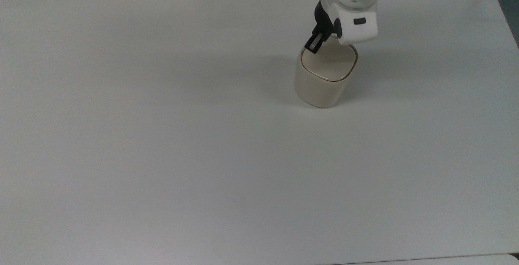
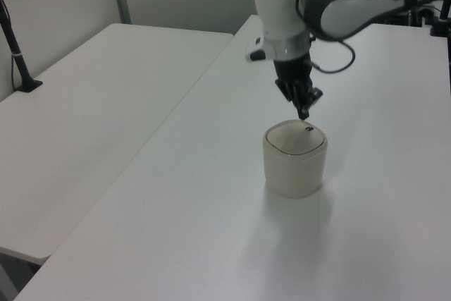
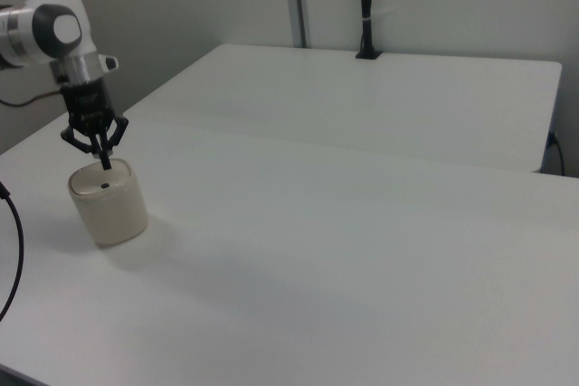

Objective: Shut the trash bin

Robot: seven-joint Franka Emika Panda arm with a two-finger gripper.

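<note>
The white counter (image 1: 162, 135) carries the trash bin (image 1: 322, 78) near its far edge in the top view, lid flat and shut. Just above the lid hovers the hand (image 1: 314, 45), its fingers pinched narrow, holding nothing.

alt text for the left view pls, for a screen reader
A white robot arm holds its black hand just above a small cream trash bin whose flat lid lies closed, with a small black mark near its far edge. The bin stands on a white table; a second white table sits to the left view's left.
</note>
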